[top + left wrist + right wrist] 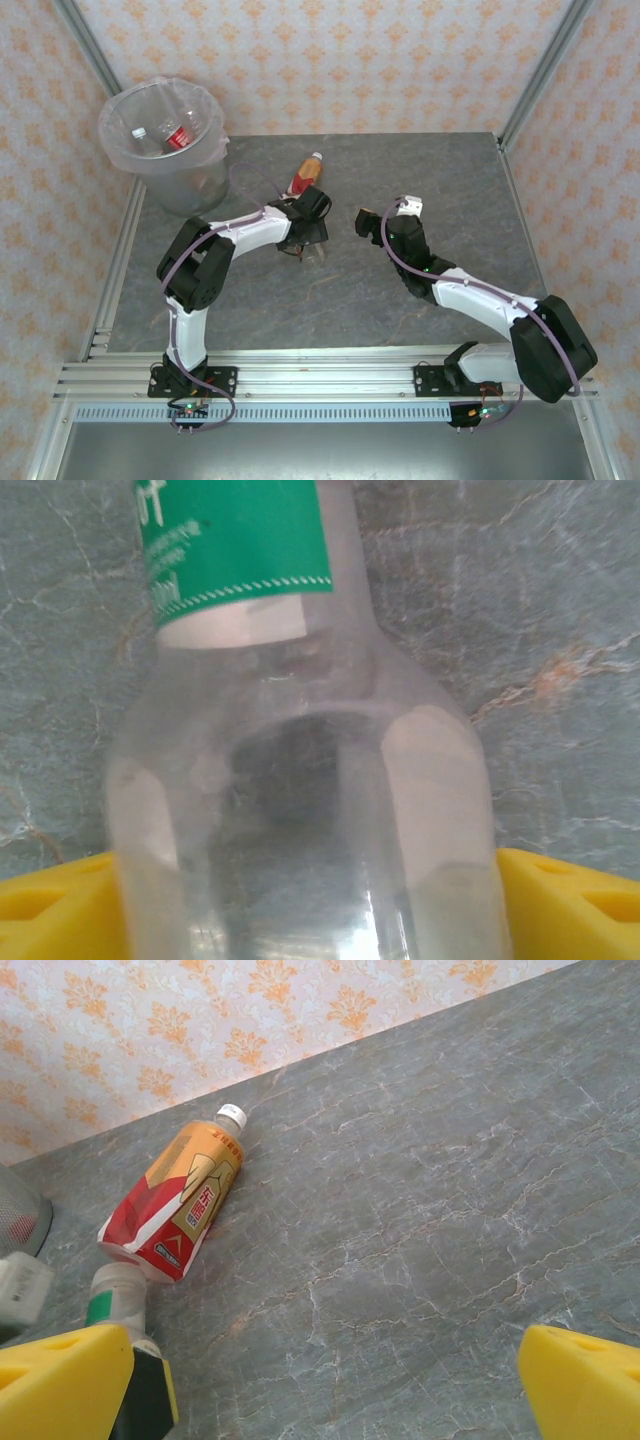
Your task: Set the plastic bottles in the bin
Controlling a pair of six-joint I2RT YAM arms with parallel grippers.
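Top external: a red-labelled bottle (180,136) lies inside the bin (192,195). Right of the bin, an orange bottle (305,176) lies on the table (440,180), with my left gripper (303,247) just nearer and my right gripper (385,213) farther right.

Left wrist: yellow fingers (50,910) flank a green-labelled bottle (300,810); I cannot tell whether they clamp it.

Right wrist: the right gripper gapes wide, holding nothing.

Bright even light from above, faint soft shadows on the grey table (420,170), top view sharp, left wrist view hazy, close clear bottle (300,820) soft with pale glare patches, right wrist view crisp, near yellow fingertips (60,1372) blurred
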